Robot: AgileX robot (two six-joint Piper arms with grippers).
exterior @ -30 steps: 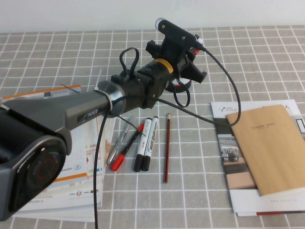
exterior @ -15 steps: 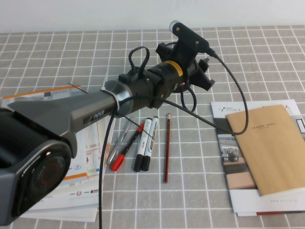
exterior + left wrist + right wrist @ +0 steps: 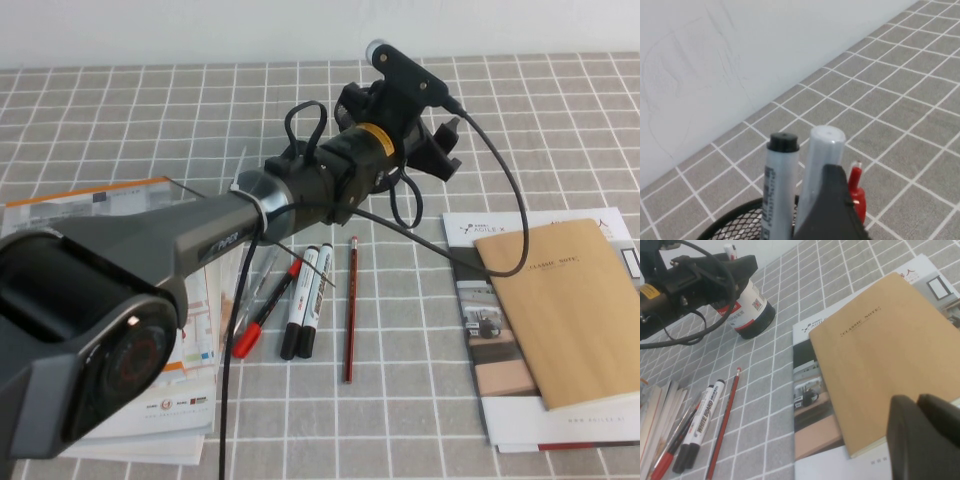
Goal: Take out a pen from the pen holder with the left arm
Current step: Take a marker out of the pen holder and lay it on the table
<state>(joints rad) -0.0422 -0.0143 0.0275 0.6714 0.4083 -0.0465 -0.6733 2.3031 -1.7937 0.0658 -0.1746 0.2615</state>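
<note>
My left pincer (image 3: 438, 145) has swung to the right and a little farther out than a second ago. It now hangs at the far middle of the grey tiled table (image 3: 100, 130), at the top of the round black wire-mesh pen holder (image 3: 742, 222). Whether it is parted or closed I cannot tell, nor whether it grips anything. A black-capped white marker (image 3: 777, 190), a grey-capped marker (image 3: 822, 160) and a red-tipped pen (image 3: 856, 182) stand in the holder, close under my wrist. Nearer me, two black-and-white whiteboard markers (image 3: 310, 300), a red-capped pen (image 3: 265, 315) and a red pencil (image 3: 350, 310) lie as before. My right pincer (image 3: 920, 412) is closed and empty, held back from the tan paper notebook (image 3: 880, 350) on the right.
</note>
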